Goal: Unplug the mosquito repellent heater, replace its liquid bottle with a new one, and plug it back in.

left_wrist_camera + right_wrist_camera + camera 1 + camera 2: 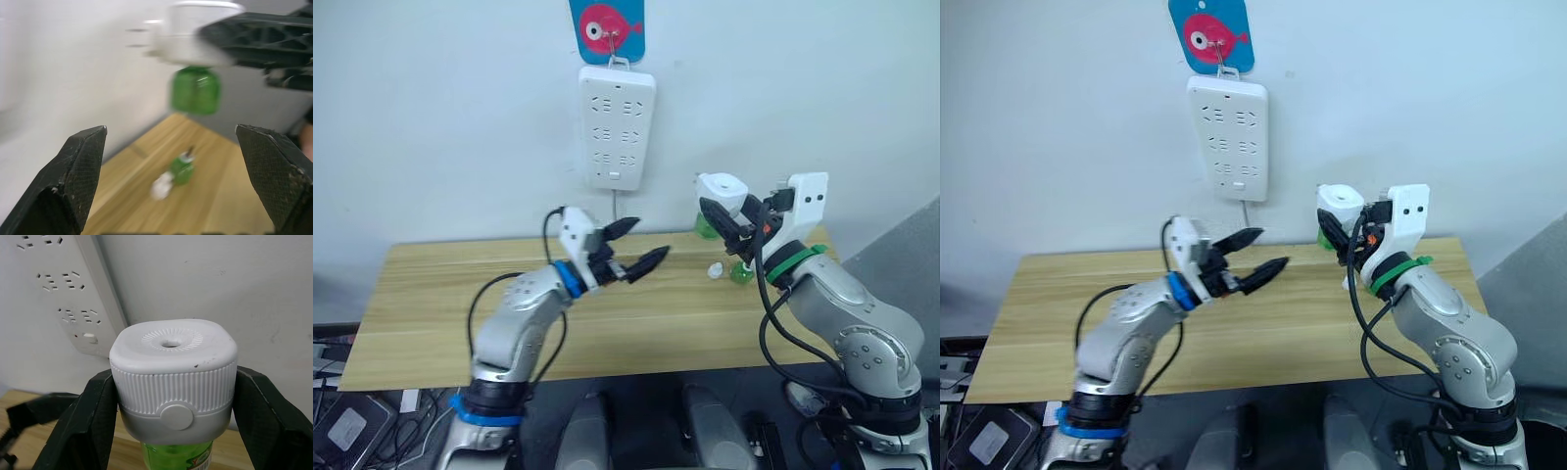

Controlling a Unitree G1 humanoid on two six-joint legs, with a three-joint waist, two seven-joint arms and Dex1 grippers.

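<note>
My right gripper [724, 208] is shut on the white mosquito repellent heater [722, 186], held in the air over the table's far right, close to the wall. A green bottle [195, 90] sits in the heater's socket and hangs below it. A second green bottle [741, 272] with a bare wick stands on the table under the heater, a small white cap [715, 270] beside it. Which bottle is the new one I cannot tell. My left gripper [646, 241] is open and empty above the table's middle, pointing at the heater.
A long white power strip [618, 127] hangs on the wall from a hook on a blue fish sticker [607, 27], its sockets empty. The wooden table [460, 294] stands against the wall. Cables and devices lie on the floor at the left.
</note>
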